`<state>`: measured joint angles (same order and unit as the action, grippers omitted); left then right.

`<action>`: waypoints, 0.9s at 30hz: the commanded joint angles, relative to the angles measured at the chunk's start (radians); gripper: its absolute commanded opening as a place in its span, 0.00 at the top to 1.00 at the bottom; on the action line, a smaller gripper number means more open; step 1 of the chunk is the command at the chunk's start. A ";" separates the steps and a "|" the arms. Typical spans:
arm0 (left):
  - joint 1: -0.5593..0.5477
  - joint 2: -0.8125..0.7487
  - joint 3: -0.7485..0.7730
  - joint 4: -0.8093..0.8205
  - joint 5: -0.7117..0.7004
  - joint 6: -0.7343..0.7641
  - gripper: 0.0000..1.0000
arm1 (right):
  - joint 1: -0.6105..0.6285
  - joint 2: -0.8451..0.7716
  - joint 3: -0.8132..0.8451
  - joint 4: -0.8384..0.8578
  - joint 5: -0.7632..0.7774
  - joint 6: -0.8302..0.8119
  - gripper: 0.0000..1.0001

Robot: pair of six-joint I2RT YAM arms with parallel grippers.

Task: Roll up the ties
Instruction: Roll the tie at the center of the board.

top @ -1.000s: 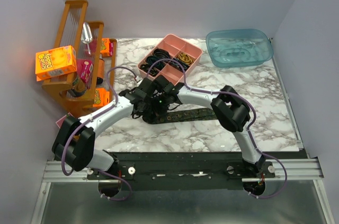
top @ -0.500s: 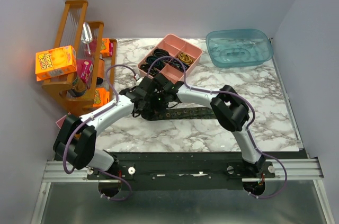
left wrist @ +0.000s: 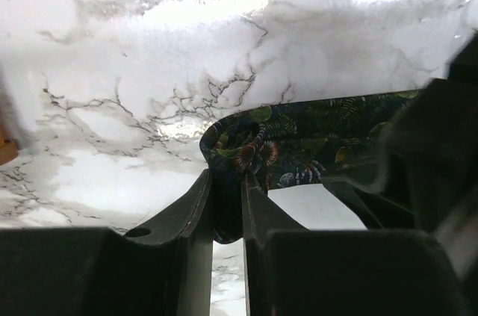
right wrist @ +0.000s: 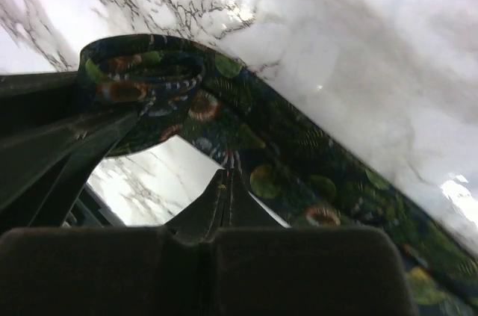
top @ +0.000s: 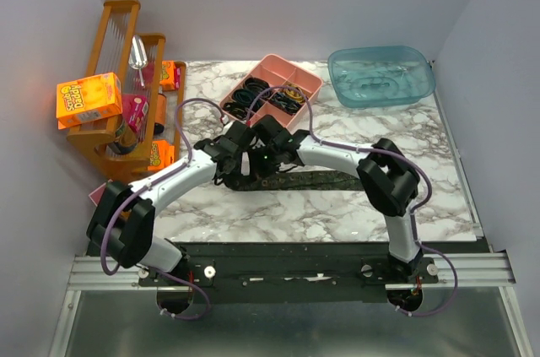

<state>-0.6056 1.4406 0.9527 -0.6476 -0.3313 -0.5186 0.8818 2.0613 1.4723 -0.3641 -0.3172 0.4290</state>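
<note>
— Across the middle of the overhead view, just below the pink tray [top: 272, 91], where does the tie [top: 325, 178] lie?

— Flat on the marble table [top: 337, 213], running left to right. Its left end is under both wrists, which meet there almost touching. The rest stretches off to the right, unrolled.

— What is the left gripper [left wrist: 228, 181] doing?

— Its two fingers are nearly together, and the very end of the tie [left wrist: 314, 137] is pinched between them. The fabric bends round at that point.

— And the right gripper [right wrist: 226, 178]?

— Also squeezed narrow, but it is empty, moving just above the lower edge of the tie [right wrist: 299, 174] just behind a small coil [right wrist: 142, 69] at the upper left of its view. The coil looks like only a first turn, loose and a little oval.

— So which step is this?

— I judge it the start of the roll: the end is folded over, and nearly the whole length remains to be wound.

— What does the next move call for?

— Probably turning the pinched end over once more toward the right while the other hand holds the strip flat and straight. The grip has to stay firm on the core, or the loose turn may spring open. The edges also need to stay lined up, or the roll could wander into a cone.
</note>
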 commanded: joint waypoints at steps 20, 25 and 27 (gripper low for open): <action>-0.058 0.182 0.152 -0.253 -0.196 0.003 1.00 | -0.187 -0.260 -0.264 0.028 0.093 -0.018 0.99; -0.123 0.256 0.199 -0.287 -0.221 -0.020 1.00 | -0.195 -0.257 -0.268 0.034 0.087 -0.021 0.99; -0.152 0.290 0.213 -0.296 -0.235 -0.040 1.00 | -0.196 -0.257 -0.267 0.034 0.086 -0.022 0.99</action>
<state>-0.7052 1.6787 1.1301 -0.8906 -0.4988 -0.5091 0.6930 1.8362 1.2198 -0.3378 -0.2512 0.4221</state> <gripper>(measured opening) 0.249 0.011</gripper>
